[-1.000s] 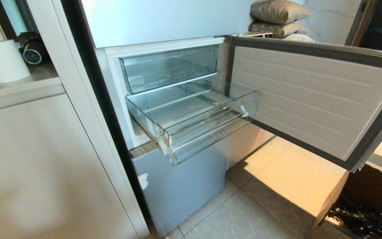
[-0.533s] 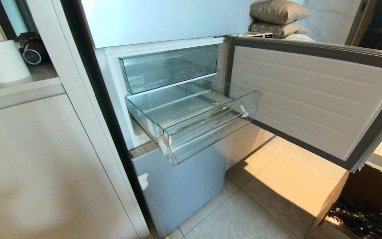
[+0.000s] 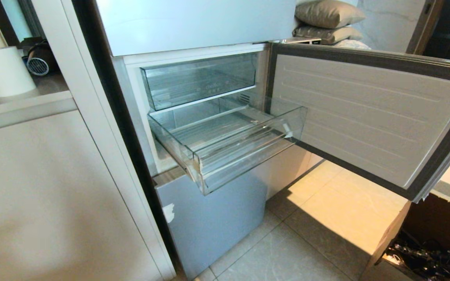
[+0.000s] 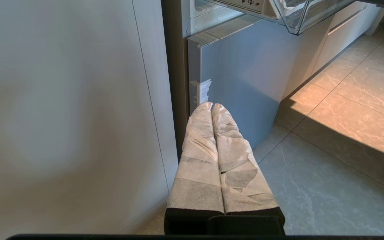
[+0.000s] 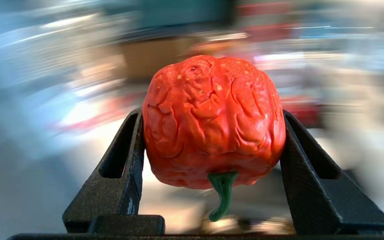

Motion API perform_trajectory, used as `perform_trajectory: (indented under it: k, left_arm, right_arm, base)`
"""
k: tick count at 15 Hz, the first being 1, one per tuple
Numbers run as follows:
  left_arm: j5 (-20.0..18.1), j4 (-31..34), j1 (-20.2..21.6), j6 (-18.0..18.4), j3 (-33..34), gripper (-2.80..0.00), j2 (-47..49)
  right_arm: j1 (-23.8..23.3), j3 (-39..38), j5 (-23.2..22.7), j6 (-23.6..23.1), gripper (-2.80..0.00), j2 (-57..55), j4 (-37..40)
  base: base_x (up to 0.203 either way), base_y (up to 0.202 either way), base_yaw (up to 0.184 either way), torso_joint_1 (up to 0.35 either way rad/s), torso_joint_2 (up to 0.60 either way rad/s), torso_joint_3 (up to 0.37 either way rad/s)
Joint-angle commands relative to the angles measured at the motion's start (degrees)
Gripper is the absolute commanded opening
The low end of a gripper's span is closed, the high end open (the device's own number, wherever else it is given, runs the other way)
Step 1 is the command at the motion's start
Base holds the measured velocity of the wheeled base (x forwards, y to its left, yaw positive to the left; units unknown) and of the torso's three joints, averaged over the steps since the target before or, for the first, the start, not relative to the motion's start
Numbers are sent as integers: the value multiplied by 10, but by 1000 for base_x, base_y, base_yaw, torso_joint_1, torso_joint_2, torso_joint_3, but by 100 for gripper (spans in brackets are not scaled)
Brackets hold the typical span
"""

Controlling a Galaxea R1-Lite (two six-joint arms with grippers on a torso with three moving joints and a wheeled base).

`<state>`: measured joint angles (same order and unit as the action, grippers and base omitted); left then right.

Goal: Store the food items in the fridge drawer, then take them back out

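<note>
Fruit first: the right gripper [image 5: 212, 140] has its two black fingers [image 5: 125, 160] spread wide and pressed against both flanks of a wrinkled red pepper-like food item [image 5: 213, 120] with a green stem, carried off to the side where the head view cannot see it; the background behind it is streaked with motion.

The fridge drawer [image 3: 248, 156] stands pulled out from the fridge [image 3: 213, 222] at about twelve o'clock from where the robot faces, and looks empty.

I would bring the item in high over the stepped front lip, well clear of the open door [image 3: 365, 113] at two o'clock, lower it to the ribbed floor near the middle, and only then let go, since a round thing may roll.

The left gripper [image 4: 217, 133], its wrapped fingers pressed together and holding nothing, hangs low by the bottom panel.

Counted: one food item, two clear bins, one drawer pulled out, one open door, two grippers.
</note>
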<state>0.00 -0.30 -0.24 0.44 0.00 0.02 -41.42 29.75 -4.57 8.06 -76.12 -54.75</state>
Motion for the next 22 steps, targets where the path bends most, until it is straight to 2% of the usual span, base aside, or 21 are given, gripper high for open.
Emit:
perform_trajectory:
  k: [1, 3, 5, 7, 9, 13, 18, 22]
  left_arm:
    - [0, 0, 0, 0, 1, -280, -2]
    - [0, 0, 0, 0, 1, -280, -2]
    - [0, 0, 0, 0, 1, -280, -2]
    - [0, 0, 0, 0, 1, -280, -2]
    - [0, 0, 0, 0, 1, -280, -1]
    - [0, 0, 0, 0, 1, -280, -1]
    - [0, 0, 0, 0, 1, -280, -2]
    - [0, 0, 0, 0, 1, -280, -1]
  right_arm:
    - [189, -76, 7, -5, -280, 214, 79]
    - [303, -124, 15, -10, -280, 344, 204]
    - [377, -173, 20, -13, -280, 451, 318]
    - [449, -221, 25, -14, -280, 513, 382]
    - [476, -218, 34, -14, -280, 502, 396]
    - [525, -121, 41, -4, -280, 332, 367]
    - [547, 107, 31, 13, -280, 71, 334]
    - [591, 275, 20, 15, -280, -144, 321]
  base:
    - [0, 0, 0, 0, 0, 0]
    - [0, 0, 0, 0, 0, 0]
    - [0, 0, 0, 0, 0, 0]
    - [0, 0, 0, 0, 0, 0]
    - [0, 0, 0, 0, 0, 0]
    - [0, 0, 0, 0, 0, 0]
    - [0, 0, 0, 0, 0, 0]
    - [0, 0, 0, 0, 0, 0]
